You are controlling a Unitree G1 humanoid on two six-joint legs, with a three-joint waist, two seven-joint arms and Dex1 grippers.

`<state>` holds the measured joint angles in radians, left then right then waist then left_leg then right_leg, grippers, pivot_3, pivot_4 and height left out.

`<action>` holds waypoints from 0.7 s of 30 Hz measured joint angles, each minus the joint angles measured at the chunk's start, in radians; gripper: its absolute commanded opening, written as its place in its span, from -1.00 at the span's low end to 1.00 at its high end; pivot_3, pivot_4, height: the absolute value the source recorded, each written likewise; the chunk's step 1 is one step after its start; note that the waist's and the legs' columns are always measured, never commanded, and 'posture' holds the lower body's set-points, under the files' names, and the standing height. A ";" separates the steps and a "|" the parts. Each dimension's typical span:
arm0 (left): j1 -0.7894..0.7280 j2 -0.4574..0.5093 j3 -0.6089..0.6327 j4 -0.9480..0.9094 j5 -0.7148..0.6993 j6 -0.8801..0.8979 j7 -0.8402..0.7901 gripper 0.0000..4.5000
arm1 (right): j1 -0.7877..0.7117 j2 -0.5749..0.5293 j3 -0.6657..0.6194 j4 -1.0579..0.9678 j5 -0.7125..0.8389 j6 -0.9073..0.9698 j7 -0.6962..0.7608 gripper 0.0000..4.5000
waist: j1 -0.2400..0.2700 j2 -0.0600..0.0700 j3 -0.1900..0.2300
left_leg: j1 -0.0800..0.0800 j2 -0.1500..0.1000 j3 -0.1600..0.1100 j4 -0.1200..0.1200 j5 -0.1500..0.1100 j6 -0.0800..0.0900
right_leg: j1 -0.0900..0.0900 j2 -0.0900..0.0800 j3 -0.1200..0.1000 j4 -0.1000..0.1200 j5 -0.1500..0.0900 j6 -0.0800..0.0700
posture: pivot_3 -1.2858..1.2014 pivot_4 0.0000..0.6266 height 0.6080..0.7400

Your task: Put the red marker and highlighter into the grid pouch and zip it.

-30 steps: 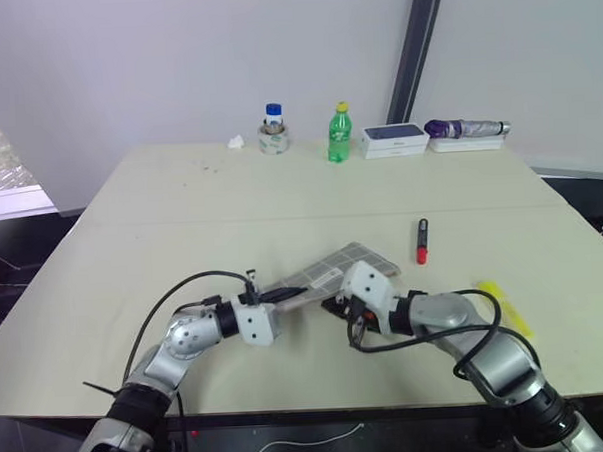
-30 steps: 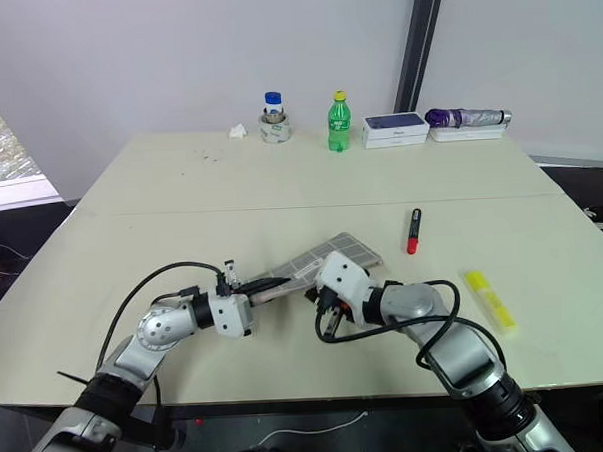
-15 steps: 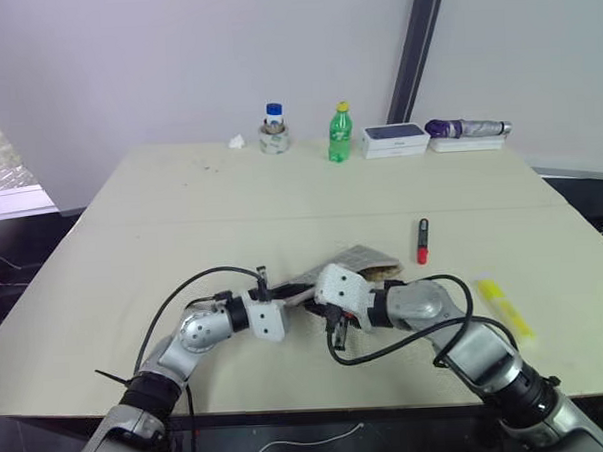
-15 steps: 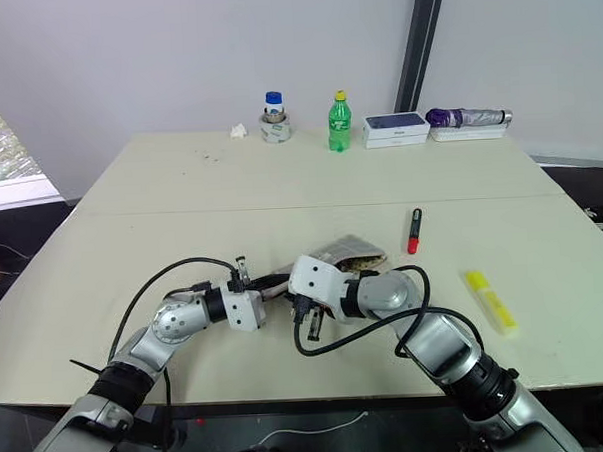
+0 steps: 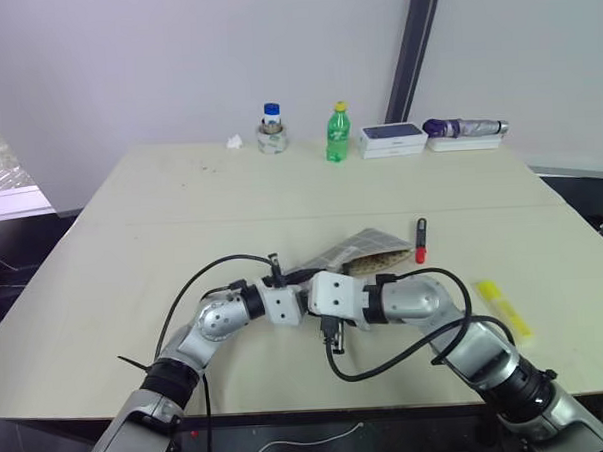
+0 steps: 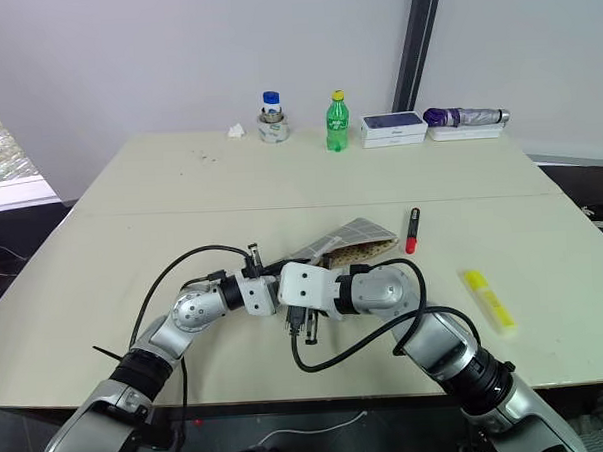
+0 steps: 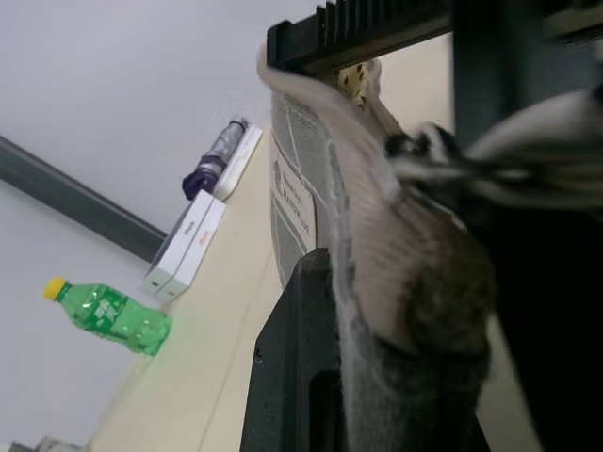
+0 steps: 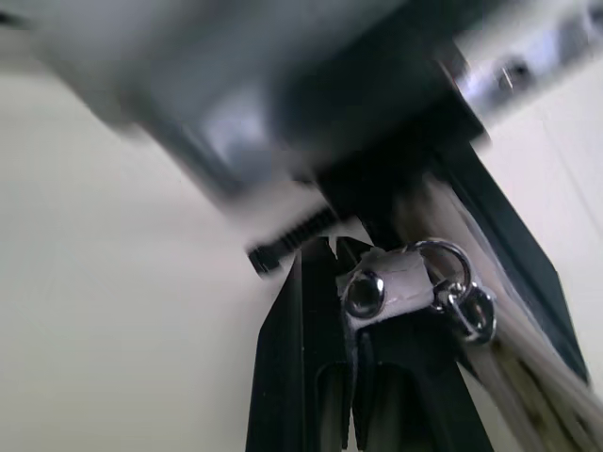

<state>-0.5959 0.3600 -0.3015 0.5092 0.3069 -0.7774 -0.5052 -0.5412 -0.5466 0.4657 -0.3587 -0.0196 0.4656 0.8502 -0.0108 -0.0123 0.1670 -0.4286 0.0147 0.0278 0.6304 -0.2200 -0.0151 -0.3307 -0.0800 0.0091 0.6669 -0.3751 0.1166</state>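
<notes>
1. Counter (image 5: 181,211), pale beige, flat, is carrying everything here.
2. Flat grey fabric grid pouch with white grid lines (image 5: 358,252) is sitting near counter centre, its near end lifted off the surface between both pincers, far end gaping open with a speckled lining showing.
3. Left pincer (image 5: 302,289) is clamping together on the near edge of the grid pouch; in the left wrist view the black fingers (image 7: 292,377) are pressing the fabric (image 7: 377,282).
4. Right pincer (image 6: 292,286) is sitting right against the left one, closed on the pouch's zipper pull tab with its metal ring (image 8: 415,282); black fingers (image 8: 311,377) are squeezing the white tab.
5. Slim red marker with black cap end (image 5: 421,240) is lying on the counter just beside the pouch's open end, on the right, not inside.
6. Chunky bright-yellow highlighter (image 5: 504,307) is lying further right, well apart from the pouch.
7. Green plastic bottle (image 5: 338,133), a small blue-capped jar (image 5: 271,130), white flat boxes (image 5: 393,138) and a folded purple umbrella (image 5: 464,128) are standing along the far edge.
</notes>
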 measured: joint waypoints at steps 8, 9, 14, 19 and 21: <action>0.000 0.033 0.003 0.003 0.016 -0.016 0.053 -1.00 | 0.021 -0.013 -0.062 0.030 0.004 -0.038 -0.010 -0.72 | 0.001 0.000 0.000 | 0.000 0.000 0.000 0.000 0.000 0.000 | 0.000 0.000 0.000 0.000 0.000 0.000 | 0.03 -0.52 1.00; 0.000 0.039 0.004 0.003 0.016 -0.018 0.057 -1.00 | 0.028 -0.020 -0.075 0.030 0.004 -0.040 -0.010 -0.56 | 0.001 0.000 0.000 | 0.000 0.000 0.000 0.000 0.000 0.000 | 0.000 0.000 0.000 0.000 0.000 0.000 | 0.03 -0.52 1.00; 0.001 0.066 0.005 0.000 0.030 -0.025 0.089 -1.00 | 0.105 -0.054 -0.168 0.028 0.028 -0.080 -0.016 0.58 | 0.003 0.000 0.000 | 0.000 0.000 0.000 0.000 0.000 0.000 | 0.000 0.000 0.000 0.000 0.000 0.000 | 0.03 -0.52 1.00; 0.006 0.122 0.063 -0.008 0.071 -0.036 0.191 -1.00 | 0.253 -0.108 -0.375 0.009 0.132 -0.135 -0.003 0.98 | 0.001 0.000 0.000 | 0.001 0.000 0.000 0.000 0.000 0.000 | 0.001 0.000 0.000 0.000 0.000 0.000 | 0.03 -0.52 1.00; 0.006 0.141 0.066 -0.004 0.077 -0.042 0.198 -1.00 | 0.298 -0.092 -0.436 0.003 0.156 -0.147 -0.034 0.98 | 0.000 0.000 0.000 | 0.001 0.000 0.000 -0.001 0.000 0.000 | 0.002 0.000 0.000 0.000 0.000 0.000 | 0.03 -0.52 1.00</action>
<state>-0.5902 0.5007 -0.2359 0.5049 0.3839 -0.8196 -0.3068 -0.2430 -0.6388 0.0299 -0.3561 0.1366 0.3184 0.8158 -0.0109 -0.0127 0.1672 -0.4277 0.0150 0.0277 0.6296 -0.2198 -0.0155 -0.3291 -0.0799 0.0090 0.6666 -0.3750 0.1166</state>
